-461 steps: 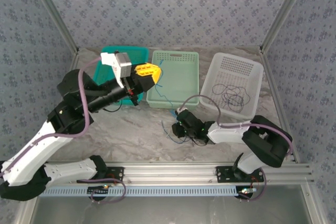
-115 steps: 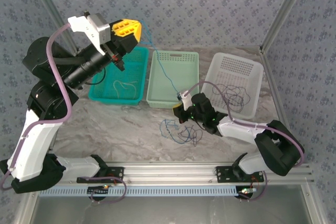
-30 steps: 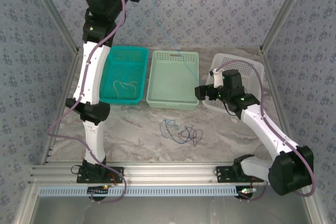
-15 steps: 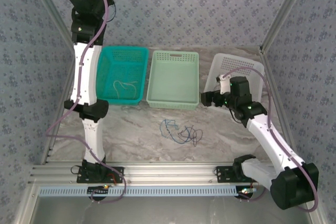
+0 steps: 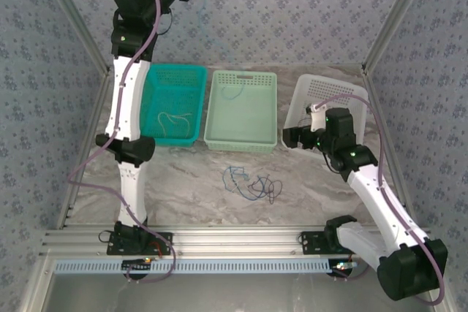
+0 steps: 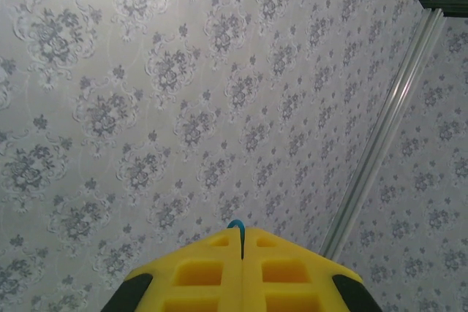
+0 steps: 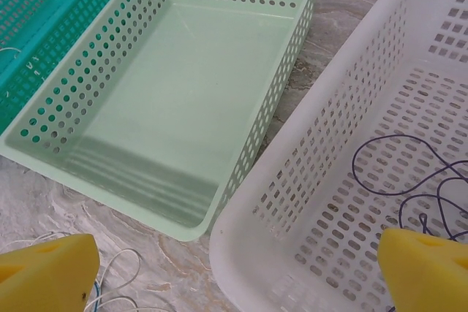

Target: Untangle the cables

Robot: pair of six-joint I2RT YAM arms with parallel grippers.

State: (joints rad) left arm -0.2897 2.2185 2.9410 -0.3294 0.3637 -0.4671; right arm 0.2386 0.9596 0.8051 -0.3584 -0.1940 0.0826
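My main worry is the blue cable (image 6: 235,225). Only a sliver of it peeks from the tips of the left tool (image 6: 240,235), which is clenched on it, and so thin a strand could slip out under its own weight. From above I see a blue loop hanging above the mint-green basket (image 5: 238,144). I cannot trace the run between that loop and the tool, so I cannot tell how much hangs free. If it drops crooked, the tail may land across a rim or back on the table (image 5: 183,180).

The left arm is stretched almost straight up, its tool high against the patterned wall (image 5: 292,5). I judge it has little reach to spare.

The right arm is bent forward with its tool (image 7: 238,268) released, fingers wide apart. It hovers near the gap between the mint-green basket and the white basket (image 7: 292,202), where a careless descent would clip either rim.

A dark cable (image 7: 355,164) lies in the white basket and a cream cable (image 5: 172,117) in the teal basket (image 5: 175,69). The tangle (image 5: 252,184) of blue and dark strands lies on the table, in front of the baskets.
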